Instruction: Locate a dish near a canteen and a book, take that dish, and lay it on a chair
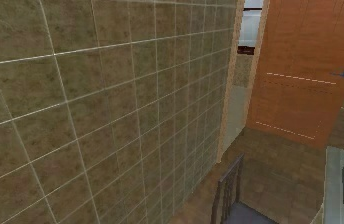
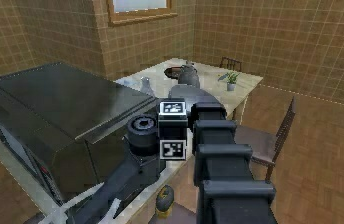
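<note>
My arm [image 2: 225, 165] rises as a dark bar over a pale table [image 2: 248, 80]. Its two white marker squares [image 2: 172, 112] stand at the far end. Left of them is the gripper [image 2: 140, 132], a dark round body in front of a big dark box. I cannot tell whether it holds anything. Farther out on the table lie a small brown round dish-like thing [image 2: 170, 70] and a grey rounded thing [image 2: 189, 77]. A dark slat-backed chair [image 2: 273, 140] stands beside the table toward the arm side view's right.
The big dark box [image 2: 60, 120] covers the table's near left part. A small potted plant [image 2: 230, 80] stands near the far corner, with another chair back [image 2: 230, 63] behind it. In the forward view a tiled wall [image 1: 90, 110] is close, with an orange door [image 1: 305, 70] beyond and a dark chair top [image 1: 230, 185] low down.
</note>
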